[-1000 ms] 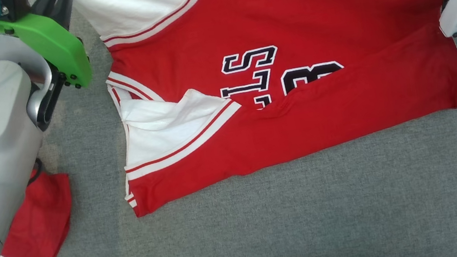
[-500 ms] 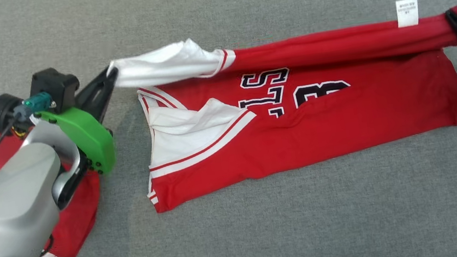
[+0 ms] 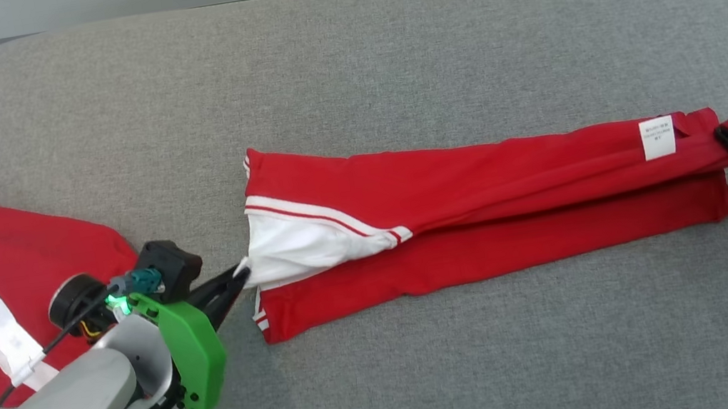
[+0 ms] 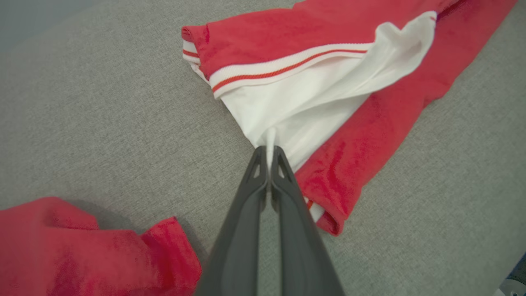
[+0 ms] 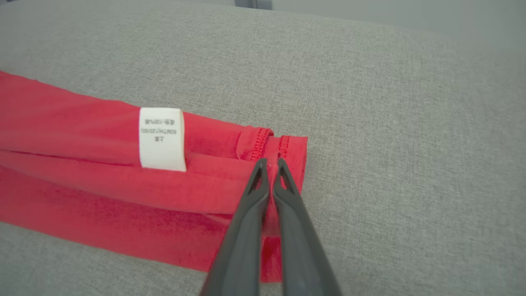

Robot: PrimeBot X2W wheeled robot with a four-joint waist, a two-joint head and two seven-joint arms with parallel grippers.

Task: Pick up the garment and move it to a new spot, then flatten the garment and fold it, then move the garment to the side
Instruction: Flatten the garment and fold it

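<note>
The left pincer (image 3: 241,273) and right pincer (image 3: 721,133) grip the garment (image 3: 511,175) (folded).

garment (image 3: 515,203) on worktop (image 3: 432,367), lying 9-to-3 o'clock, left claw (image 3: 239,275) at its 9 end, right claw (image 3: 723,135) at 3, second garment (image 3: 19,263) beyond 9

Print on the white label (image 5: 162,137) of the garment (image 3: 522,246) is too blurred to read. Red cloth (image 3: 20,270) at left runs off the edge.

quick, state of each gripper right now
Left gripper: shut on the jersey, at its white end.
Right gripper: shut on the jersey's red hem corner.
</note>
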